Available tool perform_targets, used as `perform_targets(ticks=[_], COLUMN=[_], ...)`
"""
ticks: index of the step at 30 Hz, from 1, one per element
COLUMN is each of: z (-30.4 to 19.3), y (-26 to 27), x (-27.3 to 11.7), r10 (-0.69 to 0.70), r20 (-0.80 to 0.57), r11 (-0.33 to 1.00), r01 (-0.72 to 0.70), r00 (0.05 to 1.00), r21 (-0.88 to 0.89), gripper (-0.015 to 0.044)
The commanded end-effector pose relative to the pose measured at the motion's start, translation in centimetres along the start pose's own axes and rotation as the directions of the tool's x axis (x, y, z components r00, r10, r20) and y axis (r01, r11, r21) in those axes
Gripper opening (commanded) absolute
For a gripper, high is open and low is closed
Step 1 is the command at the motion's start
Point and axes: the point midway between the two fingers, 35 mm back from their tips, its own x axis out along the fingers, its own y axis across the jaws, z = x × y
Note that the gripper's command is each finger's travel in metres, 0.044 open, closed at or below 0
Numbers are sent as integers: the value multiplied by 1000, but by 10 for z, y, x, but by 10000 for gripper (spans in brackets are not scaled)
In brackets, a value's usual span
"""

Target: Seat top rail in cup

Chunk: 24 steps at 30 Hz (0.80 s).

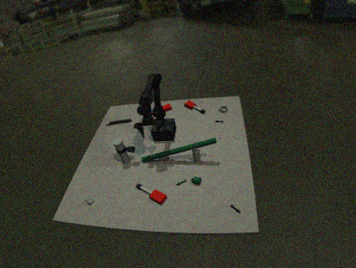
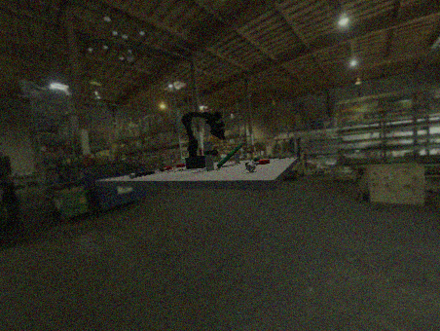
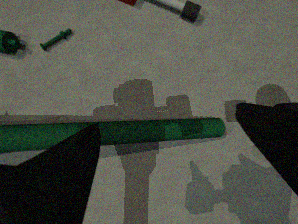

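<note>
The green rail point(image 1: 179, 150) point(image 2: 230, 156) point(image 3: 55, 136) slopes through the top of the thin line post point(image 1: 196, 154); the loop cap is too small to make out. Its left end is low near the mat, lower than the dark rail-end cup point(image 1: 130, 149) and apart from it. The cup juts from the dark band on the big post point(image 1: 124, 158), a little below the pale post cap point(image 1: 118, 142). My gripper point(image 3: 168, 120) is open and empty, above the rail in the wrist view; one fingertip overlaps the rail in that view, the other is beyond its end. Contact is not seen.
The arm's black base point(image 1: 163, 131) stands behind the rail. A red-handled tool point(image 1: 157, 196), a green fitting point(image 1: 196, 180) and a green bolt point(image 1: 181, 183) lie in front. Another red-handled tool point(image 1: 190, 105), a ring point(image 1: 223, 109) and a dark bar point(image 1: 119, 122) lie farther back.
</note>
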Motion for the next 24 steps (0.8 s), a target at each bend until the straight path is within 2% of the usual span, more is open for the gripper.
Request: perform_targets(ticks=[1,4,8,11,15,18,20,24], z=[-1,-2,-8,-14,-23,-32,-35,-36], y=[0,1,3,6,9,12,13,13], x=[-2,3,21,36,56,70,76,76], r10=[-8,-5,2,6,9,9,8,8], r20=[-2,-34,-141,-237,-363,-454,-491,-496], r11=[1000,998,929,786,493,221,98,82], r01=[8,3,-54,-152,-320,-444,-489,-495], r00=[1000,999,990,971,932,891,871,868], r21=[27,-68,-367,-600,-809,-868,-867,-865], gripper=[440,440,440,440,440,440,440,440])
